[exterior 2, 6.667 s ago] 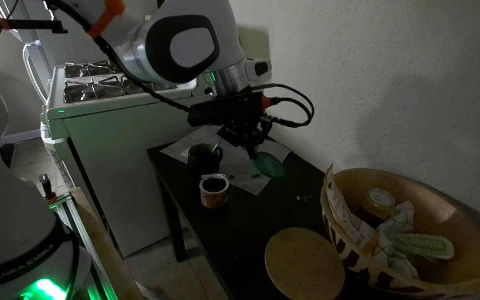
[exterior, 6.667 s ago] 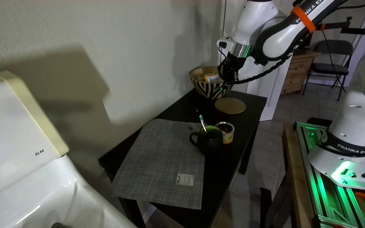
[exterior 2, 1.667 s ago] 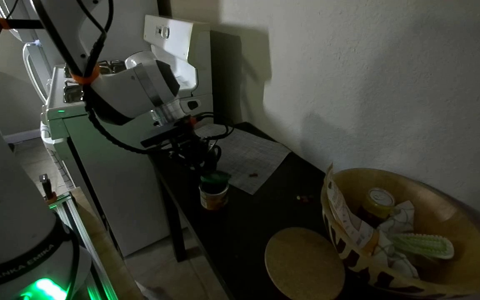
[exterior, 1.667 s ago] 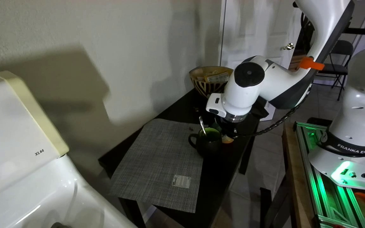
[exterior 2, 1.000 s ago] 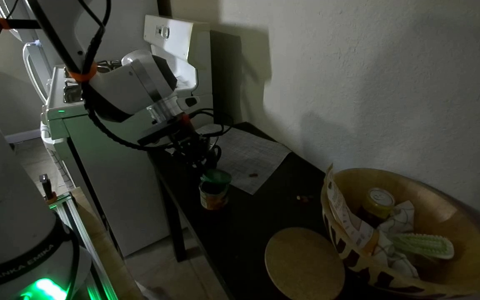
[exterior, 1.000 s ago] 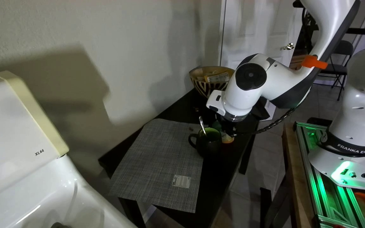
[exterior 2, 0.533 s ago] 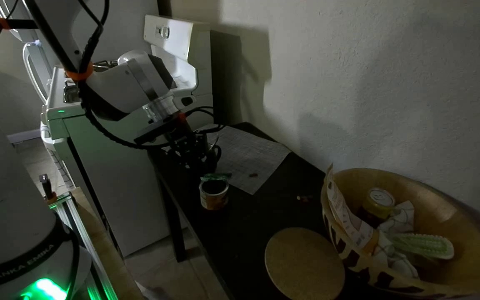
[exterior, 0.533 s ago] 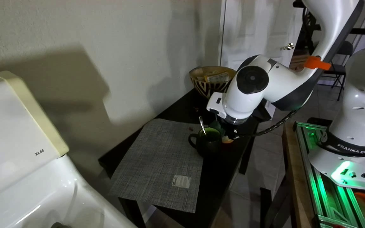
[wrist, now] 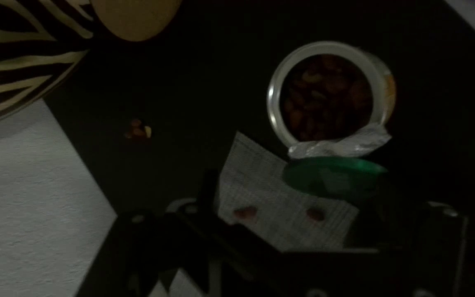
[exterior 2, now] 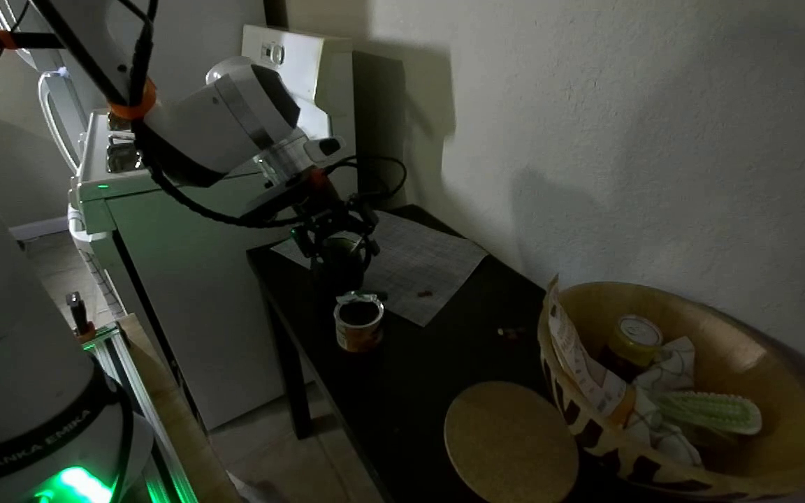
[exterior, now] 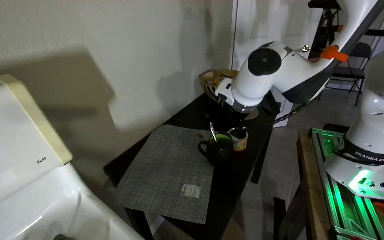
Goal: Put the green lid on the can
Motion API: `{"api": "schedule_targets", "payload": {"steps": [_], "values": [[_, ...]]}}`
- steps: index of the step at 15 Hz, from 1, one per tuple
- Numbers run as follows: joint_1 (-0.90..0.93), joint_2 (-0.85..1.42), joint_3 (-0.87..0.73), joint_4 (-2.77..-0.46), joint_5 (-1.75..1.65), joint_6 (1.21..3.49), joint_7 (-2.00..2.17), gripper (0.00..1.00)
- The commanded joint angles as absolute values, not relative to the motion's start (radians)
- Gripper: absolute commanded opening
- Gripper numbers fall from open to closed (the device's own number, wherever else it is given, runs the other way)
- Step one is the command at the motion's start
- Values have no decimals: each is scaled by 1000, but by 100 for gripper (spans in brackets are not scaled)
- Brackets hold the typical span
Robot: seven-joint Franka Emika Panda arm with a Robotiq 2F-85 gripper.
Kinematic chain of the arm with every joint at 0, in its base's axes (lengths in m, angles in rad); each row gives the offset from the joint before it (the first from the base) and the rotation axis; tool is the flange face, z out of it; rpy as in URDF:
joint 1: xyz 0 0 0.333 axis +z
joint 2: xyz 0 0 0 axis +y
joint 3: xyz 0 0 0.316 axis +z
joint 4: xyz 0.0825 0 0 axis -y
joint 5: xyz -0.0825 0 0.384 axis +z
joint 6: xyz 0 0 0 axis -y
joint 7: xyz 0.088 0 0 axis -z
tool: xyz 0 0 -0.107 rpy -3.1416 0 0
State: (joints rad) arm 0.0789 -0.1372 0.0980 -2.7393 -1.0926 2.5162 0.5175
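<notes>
The can [wrist: 330, 99] stands uncovered on the dark table, nuts showing inside and a crumpled foil flap [wrist: 340, 142] bent over its rim. Against that flap, outside the can, the green lid [wrist: 332, 177] sits tilted, seen nearly edge-on in the wrist view. Only a dark sliver of the lid [exterior 2: 376, 295] shows behind the can in an exterior view. Above the mug, just past the can, my gripper [exterior 2: 336, 246] is open, its fingers spread apart with nothing held between them. Whether a finger touches the lid cannot be told in the dark wrist view.
A dark mug [exterior: 220, 151] with a spoon stands close beside the can, on the edge of the grey placemat [exterior: 168, 173]. A round board [exterior 2: 511, 443] and a striped bowl [exterior 2: 682, 482] holding packets occupy the far end. Loose nuts [wrist: 138, 130] lie on the table.
My gripper has carried the lid from over the table to the can, then opened and risen. The lid, held at the can's top a second ago, now sits beside its rim.
</notes>
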Motion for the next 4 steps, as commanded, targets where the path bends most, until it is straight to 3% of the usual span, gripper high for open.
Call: {"api": "schedule_targets", "payload": {"steps": [1,4], "values": [[21,-316,27,-2777,-1106,2612,446,100],[21,-286,22,-2738,-1102,2607,445,100]]}}
